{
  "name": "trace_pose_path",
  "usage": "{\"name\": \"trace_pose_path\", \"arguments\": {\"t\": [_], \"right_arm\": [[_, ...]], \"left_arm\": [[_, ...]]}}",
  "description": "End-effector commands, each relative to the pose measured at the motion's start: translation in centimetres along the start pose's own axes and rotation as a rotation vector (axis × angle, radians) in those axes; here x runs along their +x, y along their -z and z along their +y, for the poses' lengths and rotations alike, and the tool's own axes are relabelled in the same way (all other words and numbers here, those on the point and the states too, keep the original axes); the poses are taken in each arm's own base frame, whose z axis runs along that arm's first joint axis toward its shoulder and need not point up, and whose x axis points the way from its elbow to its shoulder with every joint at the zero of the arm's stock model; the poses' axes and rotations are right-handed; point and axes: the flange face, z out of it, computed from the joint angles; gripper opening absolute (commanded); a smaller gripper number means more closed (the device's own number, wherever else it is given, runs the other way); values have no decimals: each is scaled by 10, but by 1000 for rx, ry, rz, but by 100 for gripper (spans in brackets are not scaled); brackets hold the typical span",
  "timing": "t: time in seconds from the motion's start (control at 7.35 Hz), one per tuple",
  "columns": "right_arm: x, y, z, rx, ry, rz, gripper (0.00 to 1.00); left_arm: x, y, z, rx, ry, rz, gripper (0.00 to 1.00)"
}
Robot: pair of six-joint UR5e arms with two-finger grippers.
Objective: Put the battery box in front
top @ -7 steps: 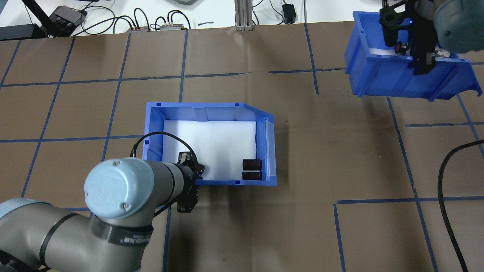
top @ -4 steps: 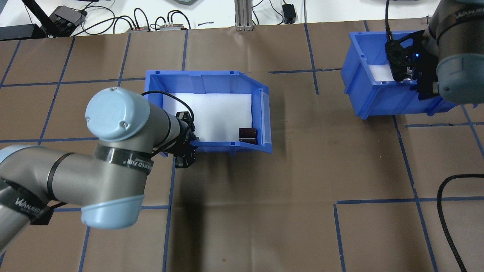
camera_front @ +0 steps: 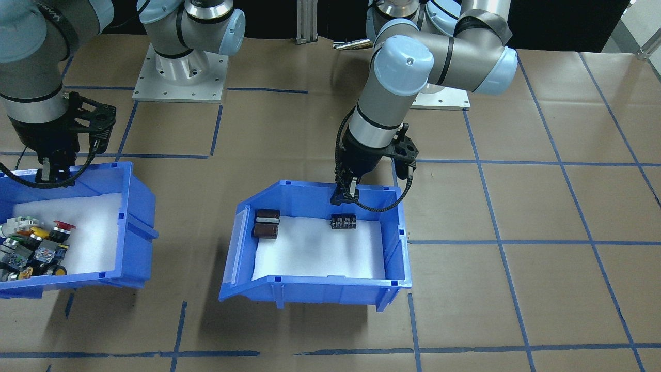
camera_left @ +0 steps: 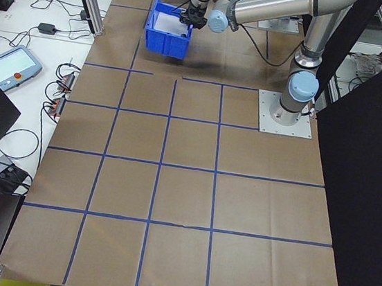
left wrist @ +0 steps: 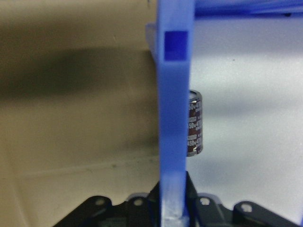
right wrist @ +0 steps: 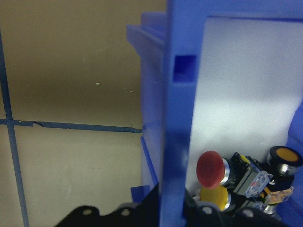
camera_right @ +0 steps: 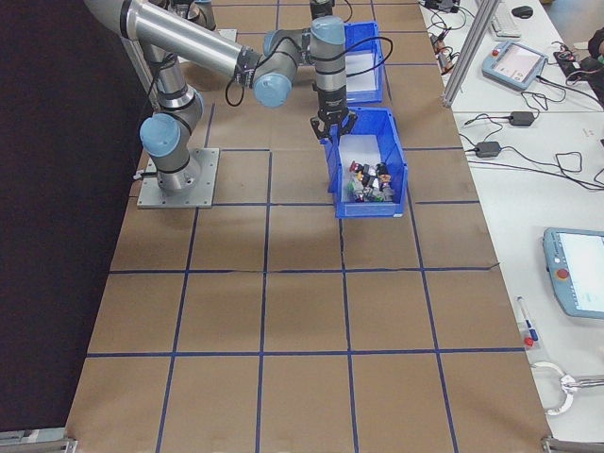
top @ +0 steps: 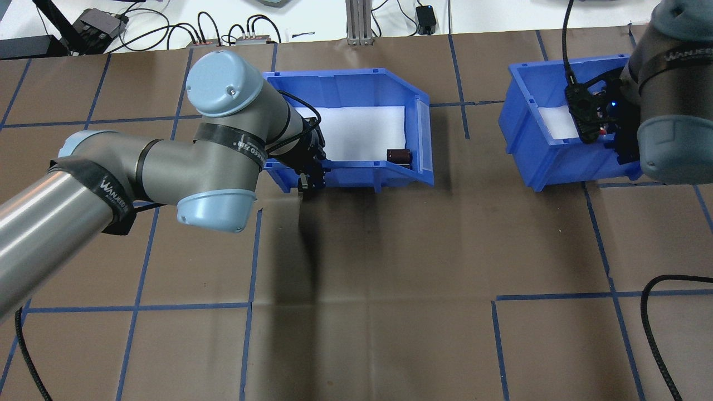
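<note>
**Both bins gripped by their walls**

The battery box (top: 356,83) sat near the far middle of the table (top: 390,278) in the overhead view, its sloped front facing the second bin. On its white foam floor, 2 brown cells (camera_front: 266,223) lay together by the sloped front, and a 3rd cell (camera_front: 344,222) lay against the wall nearest the robot. The left wrist view showed that cell (left wrist: 194,124) right beside the blue wall (left wrist: 173,118).

The left gripper (camera_front: 345,195) was closed on that wall, 1 finger inside the box and 1 outside, with the wall running up between them in the wrist view. The left arm (top: 167,161) reached across the brown paper from the view's left edge. In the front-facing view the box appeared tipped slightly, its shadow spread beneath the near side.

The switch bin (top: 548,150) stood well apart, toward the robot's right. It held coloured push-button switches (camera_front: 36,248) bunched at 1 end of its foam; a red button (right wrist: 209,169) and yellow ones showed in the right wrist view. The right gripper (camera_front: 51,173) was clamped on this bin's wall in the same way, fingers on either side.

Blue tape lines (top: 167,117) divided the paper into squares. Beyond the table's far edge lay cables (top: 206,28) and a small black adapter (top: 426,16).
</note>
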Motion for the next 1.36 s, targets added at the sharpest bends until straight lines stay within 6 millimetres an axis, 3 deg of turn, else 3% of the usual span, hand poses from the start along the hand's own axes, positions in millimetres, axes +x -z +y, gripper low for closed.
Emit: {"name": "trace_pose_path", "arguments": {"t": [0.0,0.82,1.09,1.22], "right_arm": [[-1,0,-1,-2,0,-1,0],[-6,-6,-4,6,-4,-24,0],[-39,-8,-19,8,-12,-36,0],[-62,-7,-27,8,-19,-40,0]], "left_arm": [[22,-36,26,-51,3,-45,0],[45,-57,31,-36,137,-49,0],[57,-56,33,-35,151,-37,2],[56,-59,31,-19,147,-43,17]]}}
